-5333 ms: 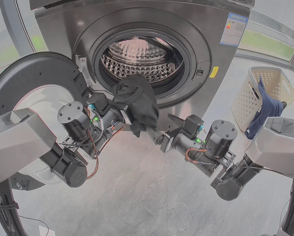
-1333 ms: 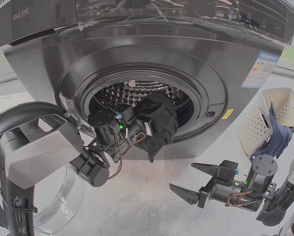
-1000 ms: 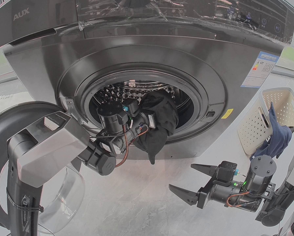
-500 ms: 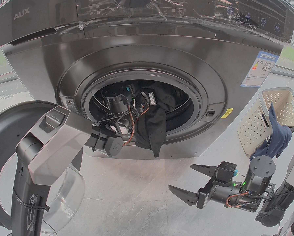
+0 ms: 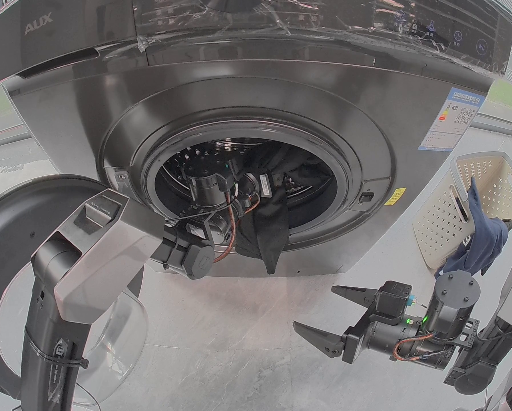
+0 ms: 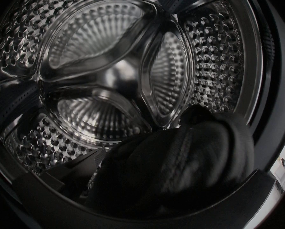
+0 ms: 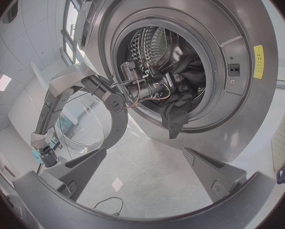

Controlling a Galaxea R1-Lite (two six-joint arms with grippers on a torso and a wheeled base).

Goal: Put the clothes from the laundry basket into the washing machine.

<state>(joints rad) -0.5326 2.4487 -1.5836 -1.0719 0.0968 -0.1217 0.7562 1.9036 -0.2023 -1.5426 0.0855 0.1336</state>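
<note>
Black garment (image 5: 267, 224) bunched on left gripper (image 6: 148, 166), jaws spread, inside drum (image 6: 94, 48), tail over rim (image 5: 324, 242), right gripper (image 5: 314, 307) wide

The floor (image 5: 233, 326) is of pale grey stone-look tiles. A thin dark cable (image 7: 110, 203) lies looped on it, near a bright square reflection (image 7: 117, 184). Farther off — tall windows (image 7: 72, 21) and white ceiling panels (image 7: 24, 42).

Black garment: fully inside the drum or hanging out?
Partly in: black garment bunches inside the washing machine, one end dangling outside over the rim.
</note>
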